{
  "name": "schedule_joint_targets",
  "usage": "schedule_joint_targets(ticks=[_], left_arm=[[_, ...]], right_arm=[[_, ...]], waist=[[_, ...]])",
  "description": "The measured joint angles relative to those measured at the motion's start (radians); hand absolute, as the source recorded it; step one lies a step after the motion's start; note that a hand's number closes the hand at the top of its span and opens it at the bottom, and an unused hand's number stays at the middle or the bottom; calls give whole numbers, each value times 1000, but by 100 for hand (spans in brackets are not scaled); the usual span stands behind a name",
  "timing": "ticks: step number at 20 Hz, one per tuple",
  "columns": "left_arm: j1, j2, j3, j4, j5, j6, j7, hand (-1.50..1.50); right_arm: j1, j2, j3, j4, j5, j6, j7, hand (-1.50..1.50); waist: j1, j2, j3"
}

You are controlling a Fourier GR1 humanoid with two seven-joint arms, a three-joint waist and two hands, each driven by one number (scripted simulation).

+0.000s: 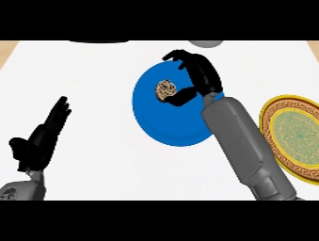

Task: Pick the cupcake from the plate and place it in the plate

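On the white counter (106,117), the right hand (200,75) stands open beside the upright cupcake (165,89) on the blue plate (158,124).

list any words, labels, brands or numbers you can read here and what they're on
None: no readable text shows anywhere.
The gold-rimmed plate bears only a key-pattern border, not letters.
The blue plate, the cupcake and both hands, right hand and left hand, carry no markings.
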Motion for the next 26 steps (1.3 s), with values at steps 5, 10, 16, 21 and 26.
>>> schedule_joint_targets(ticks=[5, 10, 16, 21, 26], left_arm=[[12, 4, 4, -25, 4, -10, 9, 0], [17, -7, 3, -12, -6, 0, -4, 0], [8, -2, 16, -4, -3, 0, -11, 0], [21, -1, 17, 1, 0, -15, -30, 0], [8, -6, 12, -5, -8, -11, -11, 0]], right_arm=[[-31, 8, -21, 88, -125, -73, -30, -150], [-21, 4, -148, 85, -263, -73, -117, -150], [3, -95, -302, 108, -450, 97, -201, -150], [28, -240, -394, 215, -532, 259, -346, -150], [40, -358, -413, 344, -534, 396, -500, -150]], waist=[[4, 1, 0], [-5, 1, 1], [-11, 1, 1], [-3, 4, 1], [3, 6, 1]])
